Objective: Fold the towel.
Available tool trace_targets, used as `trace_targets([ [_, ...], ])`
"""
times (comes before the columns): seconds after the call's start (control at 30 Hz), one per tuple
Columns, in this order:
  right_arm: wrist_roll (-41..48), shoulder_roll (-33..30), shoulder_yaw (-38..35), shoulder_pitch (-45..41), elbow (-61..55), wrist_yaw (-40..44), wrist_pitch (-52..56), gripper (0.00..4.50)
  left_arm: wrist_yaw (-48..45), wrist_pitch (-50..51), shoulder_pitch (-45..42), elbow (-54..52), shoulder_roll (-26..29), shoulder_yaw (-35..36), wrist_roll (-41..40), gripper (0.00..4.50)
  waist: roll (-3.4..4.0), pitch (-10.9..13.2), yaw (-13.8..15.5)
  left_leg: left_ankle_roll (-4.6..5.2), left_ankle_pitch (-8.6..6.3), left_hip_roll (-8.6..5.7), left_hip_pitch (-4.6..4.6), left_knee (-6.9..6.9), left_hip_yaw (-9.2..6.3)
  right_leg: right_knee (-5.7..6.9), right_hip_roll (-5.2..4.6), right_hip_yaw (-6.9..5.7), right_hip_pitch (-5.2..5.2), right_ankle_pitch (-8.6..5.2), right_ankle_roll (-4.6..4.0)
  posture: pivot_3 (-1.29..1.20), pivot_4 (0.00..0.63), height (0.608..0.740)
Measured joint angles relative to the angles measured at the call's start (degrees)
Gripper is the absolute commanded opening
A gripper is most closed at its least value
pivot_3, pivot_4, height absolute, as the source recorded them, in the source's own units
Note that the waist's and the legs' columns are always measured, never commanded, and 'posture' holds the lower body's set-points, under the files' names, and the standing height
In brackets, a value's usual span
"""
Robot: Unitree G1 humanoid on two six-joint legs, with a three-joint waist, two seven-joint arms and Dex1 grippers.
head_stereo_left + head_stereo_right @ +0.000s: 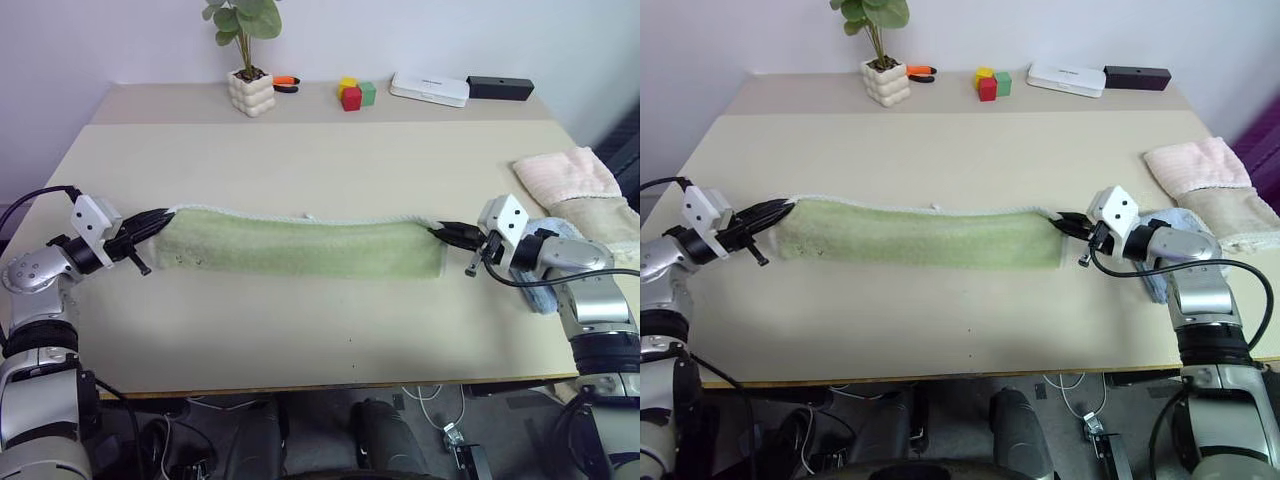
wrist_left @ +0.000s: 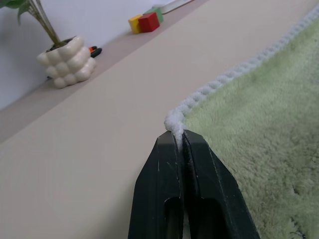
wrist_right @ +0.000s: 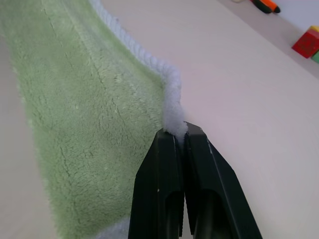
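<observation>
The towel (image 1: 300, 250) lies stretched as a long green band across the middle of the bench (image 1: 320, 170). The left claw (image 1: 160, 222) is closed on its left corner. The right claw (image 1: 447, 233) is closed on its right corner.

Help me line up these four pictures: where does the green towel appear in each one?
Left eye view: the towel stretches across the middle, between the left gripper and right gripper.
Right eye view: mid-frame again.
Left wrist view: it covers the right side.
Right wrist view: it covers the left side.
Shared landmark: the red block at the table's far edge.
</observation>
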Motion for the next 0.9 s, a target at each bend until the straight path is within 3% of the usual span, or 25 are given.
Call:
trace_targets([
  [0.57, -2.91, 2.27, 2.5, 0.17, 1.14, -2.8, 0.17, 0.07, 5.33, -0.39, -2.28, 5.55, -2.73, -2.38, 4.34, 0.0, 0.0, 0.0, -0.08, 0.0, 0.0, 0.0, 0.0, 0.0, 0.0, 0.01, 0.0, 0.0, 0.0, 0.0, 0.0, 0.0, 0.15, 0.735],
  [0.6, -2.84, 2.27, 2.54, 0.32, 1.11, -2.67, 0.41, 0.62, 4.71, 1.77, -2.68, 5.95, -2.73, -2.37, 4.04, 0.63, 0.0, 0.0, -0.05, 0.0, 0.0, 0.0, 0.0, 0.0, 0.0, 0.01, 0.0, 0.0, 0.0, 0.0, 0.0, 0.0, 0.15, 0.735],
  [0.63, -2.54, 2.27, 2.58, 0.44, 1.08, -2.43, 1.22, 0.91, 3.89, 5.03, -3.28, 6.59, -2.73, -2.23, 3.61, 0.91, 0.0, 0.0, -0.05, 0.0, 0.0, 0.0, 0.0, 0.0, 0.0, 0.01, 0.0, 0.0, 0.0, 0.0, 0.0, 0.0, 0.15, 0.735],
  [0.7, -2.19, 2.27, 2.58, 0.72, 1.08, -2.01, 2.33, 1.86, 3.36, 7.8, -3.52, 6.82, -2.73, -2.19, 3.08, 1.92, 0.0, 0.0, -0.11, 0.0, 0.0, 0.0, 0.0, 0.0, 0.0, 0.0, 0.0, 0.0, 0.0, 0.0, 0.0, 0.0, 0.15, 0.735],
  [0.87, -2.39, 2.26, 2.58, 1.01, 1.06, -2.29, 2.54, 4.39, 3.7, 6.67, -3.5, 6.5, -2.69, -2.21, 3.06, 4.4, 0.0, 0.0, -0.1, 0.0, 0.0, 0.0, 0.0, -0.01, 0.0, 0.01, 0.0, 0.0, 0.0, 0.0, 0.0, 0.0, 0.15, 0.735],
  [0.9, -2.54, 2.23, 2.58, 1.01, 1.07, -2.61, 2.41, 4.45, 3.92, 6.42, -3.5, 6.5, -2.52, -2.21, 3.11, 4.46, 0.0, 0.0, -0.1, 0.0, 0.0, 0.0, 0.0, -0.01, 0.0, 0.01, 0.0, 0.0, 0.0, 0.0, 0.0, 0.0, 0.15, 0.735],
])
